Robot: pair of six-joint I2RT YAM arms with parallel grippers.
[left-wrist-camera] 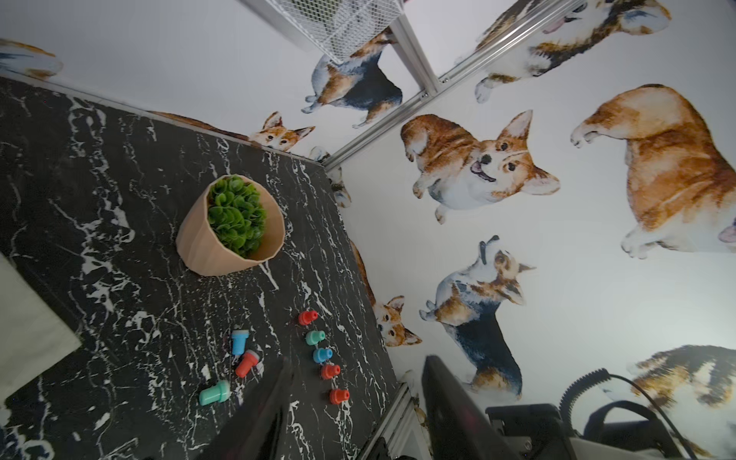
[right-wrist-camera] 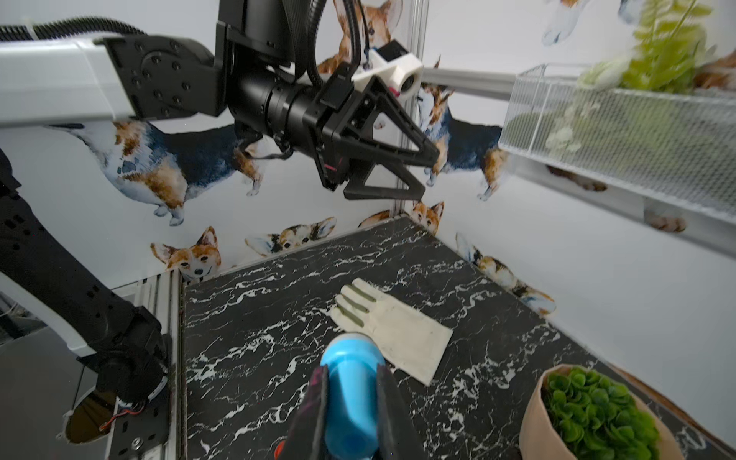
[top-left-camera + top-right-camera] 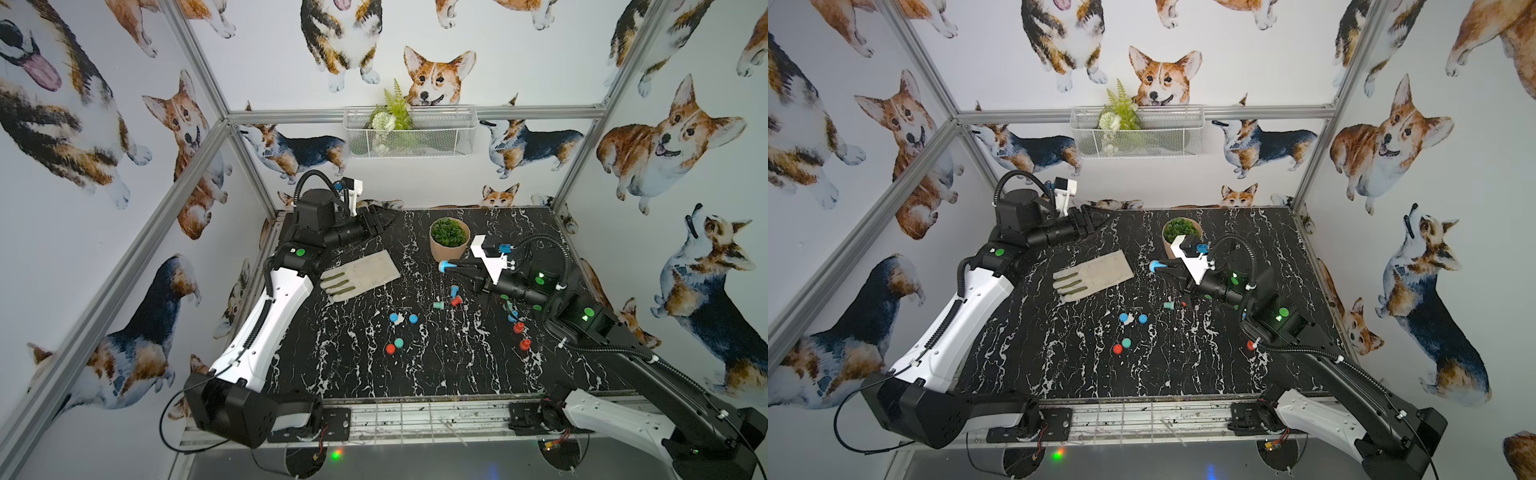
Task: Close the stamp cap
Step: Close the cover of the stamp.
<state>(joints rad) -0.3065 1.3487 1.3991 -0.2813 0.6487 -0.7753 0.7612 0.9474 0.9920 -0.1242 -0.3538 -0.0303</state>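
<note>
Corgi wallpaper (image 3: 104,174) walls in a black marble table (image 3: 374,374). Raised over its far corner, the left fingers (image 3: 385,222) stand part open with nothing between them; the left wrist view shows only air in the gap. Below their tips and a little forward, a pale glove (image 3: 359,276) lies flat.

Farther forward of those tips, down on the table, sit the loose caps. A blue cap (image 3: 394,318) and a second blue cap (image 3: 412,318) lie side by side. A teal cap (image 3: 399,343) and a red cap (image 3: 390,349) lie just beside each other, nearer the front edge.

Under the right fingers (image 3: 455,266), three loose stamps (image 3: 456,300) lie on their sides, and a plant pot (image 3: 449,239) stands just behind. These fingers are clamped tight on the blue stamp (image 2: 350,394), held clear of the table. Its long axis runs in line with the fingers, and its wide end juts past the tips toward the left arm. That end shows a pale rim, so I judge it uncapped.

The blue caps lie below that end and forward of it, between the two arms. They are nearer the right fingers, but only the left are free. They would likely fetch a cap and press it on along the stamp's axis.
</note>
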